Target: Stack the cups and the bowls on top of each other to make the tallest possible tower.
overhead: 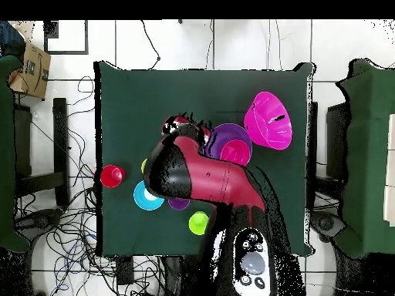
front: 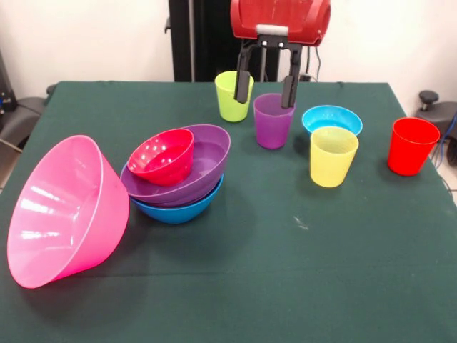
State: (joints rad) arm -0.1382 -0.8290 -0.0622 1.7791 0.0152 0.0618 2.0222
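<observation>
My gripper point(front: 265, 102) hangs open high above the middle of the table. One finger point(front: 243, 86) is in front of the right edge of the lime green cup point(front: 230, 98). The other finger is in front of the purple cup point(front: 273, 123). The yellow cup point(front: 333, 157) stands upright in front of the light blue bowl point(front: 332, 116), and the red cup point(front: 412, 146) is at the far right. The tower point(front: 178, 179) has the blue bowl point(front: 178, 209) at the bottom, the purple bowl point(front: 203, 168) nested in it, and the small red bowl point(front: 163, 156) tilted inside. In the overhead view the arm point(overhead: 200, 177) hides the gripper.
The very large pink bowl point(front: 64, 211) lies tipped on its side at the front left, touching the tower's left side. The green cloth table point(front: 285, 271) spreads in front of the cups. In the overhead view cables lie on the floor around the table point(overhead: 123, 100).
</observation>
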